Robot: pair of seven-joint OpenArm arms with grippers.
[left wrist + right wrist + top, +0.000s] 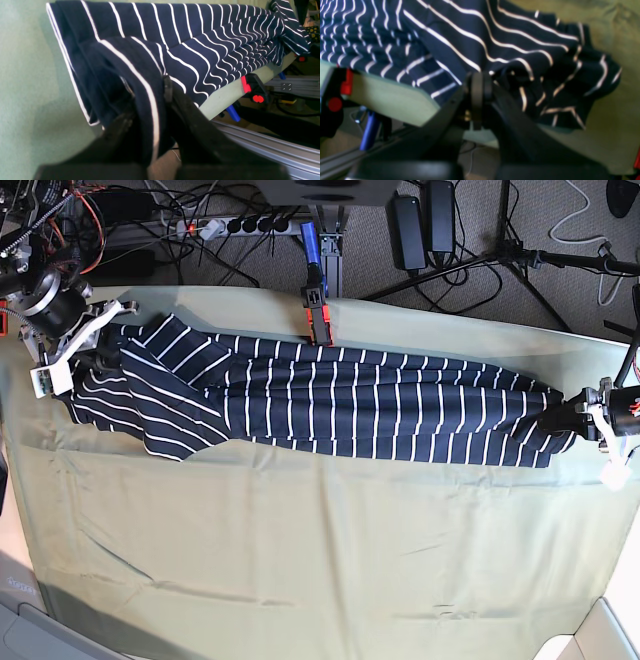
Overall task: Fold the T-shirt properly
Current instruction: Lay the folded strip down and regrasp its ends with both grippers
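Fingers (150, 100) on your left arm are pinched tight on one end of the T-shirt (330, 395); your right fingers (480, 82) are clamped on its other, bunched end. Between them the shirt lies stretched in a long band across the far side of the worktop (320, 560), just in front of the red clamp (318, 315).

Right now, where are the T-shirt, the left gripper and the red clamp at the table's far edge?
T-shirt (330, 405): base view, middle of the striped body.
Left gripper (150, 100): left wrist view, between the fingertips, pinched on striped fabric.
Red clamp (320, 320): base view, on its red-and-black body at the table edge.
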